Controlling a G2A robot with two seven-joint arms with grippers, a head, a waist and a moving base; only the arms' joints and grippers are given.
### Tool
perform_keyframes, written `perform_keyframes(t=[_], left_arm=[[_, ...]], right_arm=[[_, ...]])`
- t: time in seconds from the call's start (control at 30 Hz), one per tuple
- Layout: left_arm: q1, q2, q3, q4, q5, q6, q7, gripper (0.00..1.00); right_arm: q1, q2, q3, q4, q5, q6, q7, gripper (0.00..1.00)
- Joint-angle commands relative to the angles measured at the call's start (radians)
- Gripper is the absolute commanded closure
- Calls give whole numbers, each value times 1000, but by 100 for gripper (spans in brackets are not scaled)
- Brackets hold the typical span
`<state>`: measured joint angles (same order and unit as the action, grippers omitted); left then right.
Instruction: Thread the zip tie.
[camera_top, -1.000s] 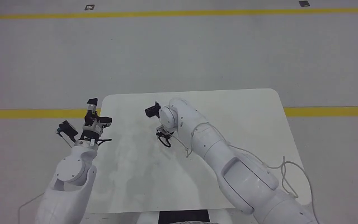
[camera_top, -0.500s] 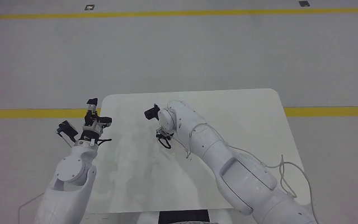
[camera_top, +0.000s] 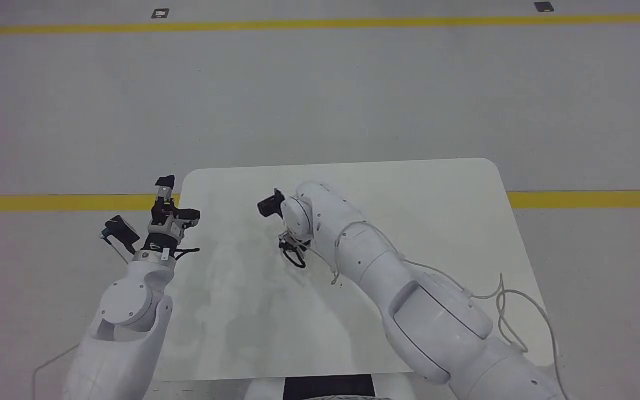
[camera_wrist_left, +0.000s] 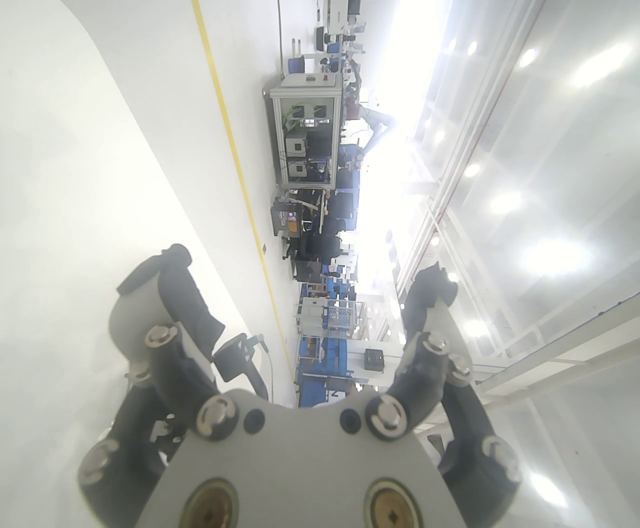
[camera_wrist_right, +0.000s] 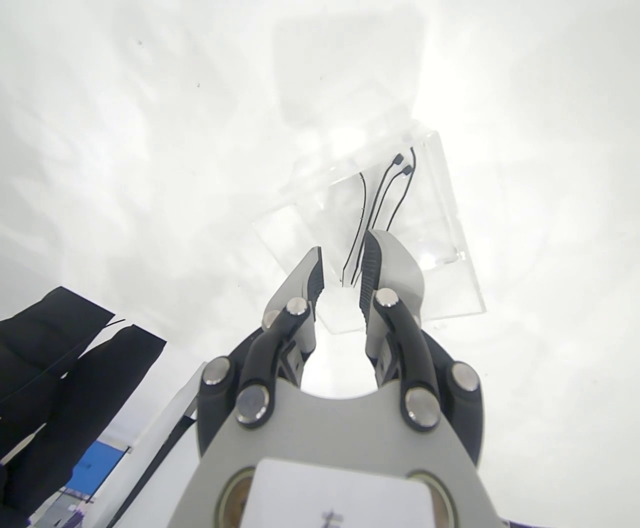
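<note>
Several black zip ties (camera_wrist_right: 381, 197) lie in a clear plastic tray (camera_wrist_right: 452, 280) on the white table (camera_top: 430, 200). My right gripper (camera_wrist_right: 342, 265) hangs open just above them, and the tails of the ties show between its ribbed pads (camera_wrist_right: 369, 270). Nothing is held. In the top view the right gripper (camera_top: 290, 248) points down at the table's middle left. My left gripper (camera_wrist_left: 300, 287) is open and empty, turned sideways beside the table's rounded corner. In the top view the left gripper (camera_top: 170, 200) sits at the table's left edge.
Bare white tabletop surrounds the tray. A thin cable (camera_top: 325, 262) trails along the right arm. Dark flat shapes (camera_wrist_right: 55, 345) stand near the table's edge in the right wrist view. Beyond the table lies grey floor with a yellow line (camera_top: 560, 199).
The right arm's wrist has shifted slightly toward the left side of the table. The left arm has not moved.
</note>
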<state>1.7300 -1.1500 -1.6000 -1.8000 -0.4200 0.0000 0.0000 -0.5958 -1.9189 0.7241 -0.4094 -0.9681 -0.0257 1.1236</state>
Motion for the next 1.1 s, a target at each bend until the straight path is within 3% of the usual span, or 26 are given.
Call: perform_keyframes(t=[0.0,0.13,0.27,1.07], left_arm=[[0,0,0,0,0,0,0,0],[0,0,0,0,0,0,0,0],[0,0,0,0,0,0,0,0],[0,0,0,0,0,0,0,0]], right_arm=[[0,-4,-6,6,-4,-1,-4,83],[3,-12,-16,19,-11,-1,-14,92],[6,-21,-26,32,-18,1,-23,95],[17,-66,-64,99,-39,23,-36,92]])
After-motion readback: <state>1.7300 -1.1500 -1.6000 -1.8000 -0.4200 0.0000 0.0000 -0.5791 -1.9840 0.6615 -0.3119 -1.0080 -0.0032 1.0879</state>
